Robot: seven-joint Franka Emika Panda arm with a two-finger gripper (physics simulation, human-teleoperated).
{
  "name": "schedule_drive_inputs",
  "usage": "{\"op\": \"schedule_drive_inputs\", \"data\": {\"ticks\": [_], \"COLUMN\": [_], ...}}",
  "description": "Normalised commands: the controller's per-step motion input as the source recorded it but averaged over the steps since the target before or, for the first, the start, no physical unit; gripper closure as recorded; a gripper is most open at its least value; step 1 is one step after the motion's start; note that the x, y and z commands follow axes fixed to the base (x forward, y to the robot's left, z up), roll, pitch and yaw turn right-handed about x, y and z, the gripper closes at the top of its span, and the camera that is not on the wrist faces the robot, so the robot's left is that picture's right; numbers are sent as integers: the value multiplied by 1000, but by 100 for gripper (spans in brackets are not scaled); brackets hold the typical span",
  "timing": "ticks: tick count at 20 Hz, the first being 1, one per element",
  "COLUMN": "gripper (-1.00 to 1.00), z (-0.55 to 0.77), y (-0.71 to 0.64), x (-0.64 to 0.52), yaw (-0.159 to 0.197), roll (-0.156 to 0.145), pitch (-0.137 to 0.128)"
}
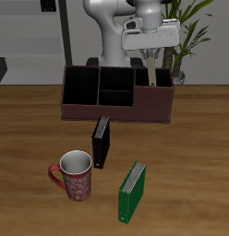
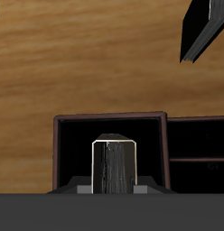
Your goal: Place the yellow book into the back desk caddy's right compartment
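One thin grey-yellow book (image 2: 115, 167), upright, clamped in gripper (image 1: 155, 77) over maroon divided desk caddy (image 1: 116, 93), right compartment (image 2: 110, 153). Advice: lower straight, release once inside walls.

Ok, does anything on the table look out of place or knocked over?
Nothing stands out. The red patterned mug, thin black book and green book stand upright before the dark maroon desk caddy.
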Motion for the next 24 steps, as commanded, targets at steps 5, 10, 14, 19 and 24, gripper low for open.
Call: {"op": "schedule_drive_inputs", "data": {"ticks": [5,10,14,19,24], "gripper": [100,100,100,100,-100], "z": [-219,-405,-435,-310,-10], "y": [-53,-121,-91,-45,42], "x": [75,191,130,58,-22], "yaw": [-6,-1,-7,-41,-9], "roll": [-2,-23,-14,-7,32], "pitch": [31,66,79,97,32]}}
